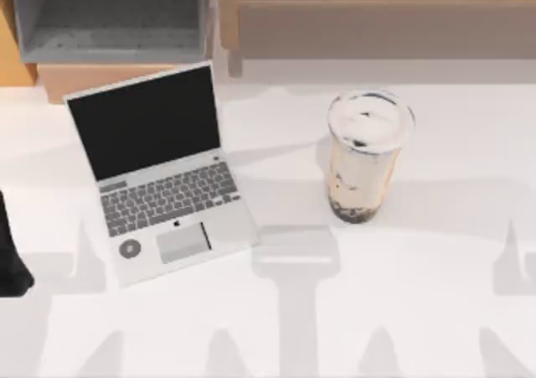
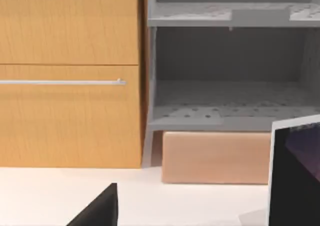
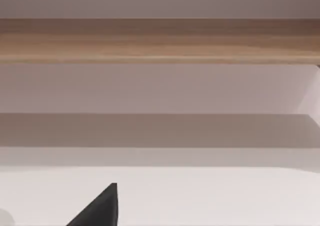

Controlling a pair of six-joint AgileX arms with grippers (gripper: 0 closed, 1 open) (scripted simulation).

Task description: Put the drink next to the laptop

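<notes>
Across the whole top view spreads a white surface (image 1: 435, 311), marked with grey arm-shaped shadows along its near half. Beyond its far edge, at the left, stands a wooden cabinet (image 2: 70, 75) with a thin metal handle (image 2: 60, 82), and next to it a grey shelf unit (image 2: 230, 75) with a tan box (image 2: 215, 158) below it. At the far right a wooden bench or ledge (image 1: 377, 9) runs along the edge.

On the left half of the surface sits the laptop (image 1: 159, 177), open, turned a little off square, its black screen facing near, with a grey keyboard, a trackpad and a small round sticker on the palm rest. In the left wrist view its screen edge (image 2: 295, 176) rises nearby.

The drink (image 1: 366, 156) stands upright right of centre, well apart from the laptop, white lid on top, beige tea inside and dark pearls at the bottom. Nothing touches it.

The left arm (image 1: 10, 256) shows as a dark shape at the left edge, near the laptop's near-left corner. A dark finger tip juts into each wrist view, but whether the left hand or the right hand is open or closed cannot be told.
</notes>
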